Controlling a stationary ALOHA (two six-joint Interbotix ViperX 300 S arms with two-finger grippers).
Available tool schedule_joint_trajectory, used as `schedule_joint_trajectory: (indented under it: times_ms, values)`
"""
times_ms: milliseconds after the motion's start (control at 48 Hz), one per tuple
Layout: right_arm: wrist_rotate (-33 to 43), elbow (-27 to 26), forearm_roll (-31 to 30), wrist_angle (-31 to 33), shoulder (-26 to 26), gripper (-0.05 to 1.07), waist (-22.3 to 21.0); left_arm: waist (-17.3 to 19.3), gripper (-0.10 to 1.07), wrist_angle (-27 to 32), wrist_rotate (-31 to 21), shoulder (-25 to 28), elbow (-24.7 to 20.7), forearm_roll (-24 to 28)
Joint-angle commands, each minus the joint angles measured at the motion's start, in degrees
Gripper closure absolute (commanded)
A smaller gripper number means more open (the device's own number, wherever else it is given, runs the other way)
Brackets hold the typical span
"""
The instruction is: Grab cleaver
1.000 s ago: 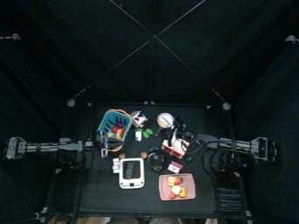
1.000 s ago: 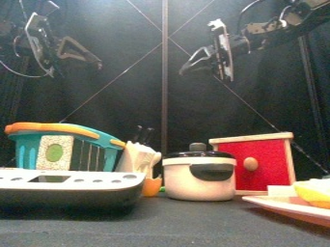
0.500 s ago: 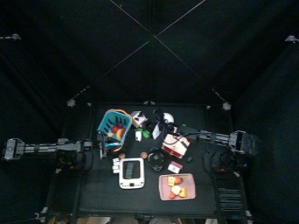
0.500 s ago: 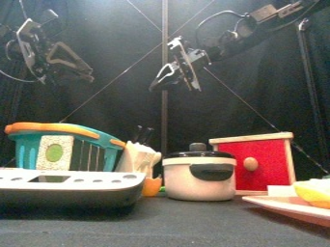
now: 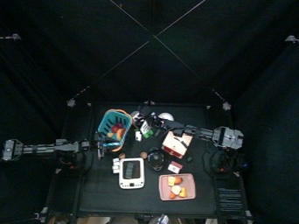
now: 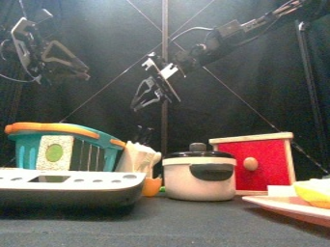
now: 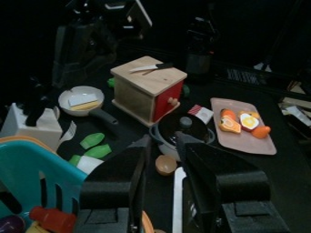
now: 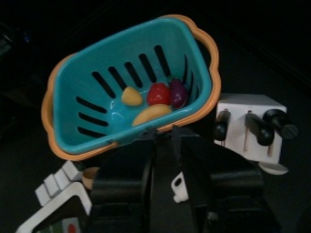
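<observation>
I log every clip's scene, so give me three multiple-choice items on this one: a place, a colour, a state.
1. Where is the right gripper?
A. Down over the pink tray
B. High above the table, near the teal basket
C. Inside the pot

2. What colour is the basket's rim?
A. Green
B. White
C. Orange

3. How is the pot's lid?
A. On the pot
B. Lying on the table
C. Held by a gripper

Answers: 1 B, the right gripper hangs high and its wrist view looks down on the teal basket. 2 C, the rim is orange. 3 A, the black lid sits on the pot.
</observation>
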Motion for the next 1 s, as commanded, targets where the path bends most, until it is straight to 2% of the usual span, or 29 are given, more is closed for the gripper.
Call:
schedule_joint_trajectory:
  times_ms: [0, 333, 979]
  values:
    - [0.00, -2.37, -0.97, 0.44, -0.53, 0.33, -0.88, -0.09, 0.28, -0.44, 0.00, 0.09, -0.79, -0.09]
    - [0.09, -2.81, -2.02, 1.67, 0.18, 0.33, -2.90, 0.09, 0.28, -0.44, 0.00, 0.09, -0.62, 0.00]
    - [0.09, -4.22, -2.64, 2.29, 3.16, 0.34, -3.60, 0.26, 0.28, -0.44, 0.09, 0.09, -0.35, 0.00]
